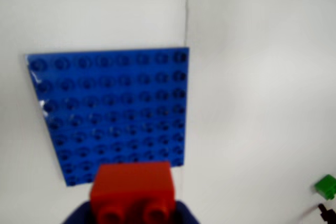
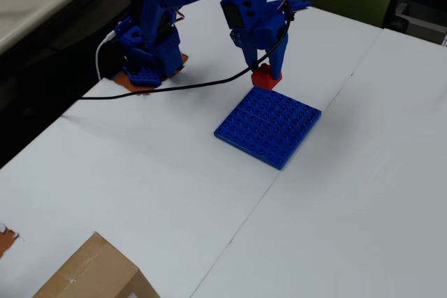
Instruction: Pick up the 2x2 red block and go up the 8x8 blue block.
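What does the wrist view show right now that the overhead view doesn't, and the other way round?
Only the wrist view shows a small green piece at its right edge. Only the overhead view shows the arm's base, the black cable and a cardboard box. Both show the red block held in the gripper at the blue plate's edge.

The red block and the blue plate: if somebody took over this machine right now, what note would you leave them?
Pincer: shut on the red block, held at the near edge of the blue plate, towards the arm's base.
Blue plate: flat on the white table, nothing on its studs.
Done: block picked up and brought to the plate.
Left: carry it over the studs and set it down.
Whether the block touches the plate edge is unclear.
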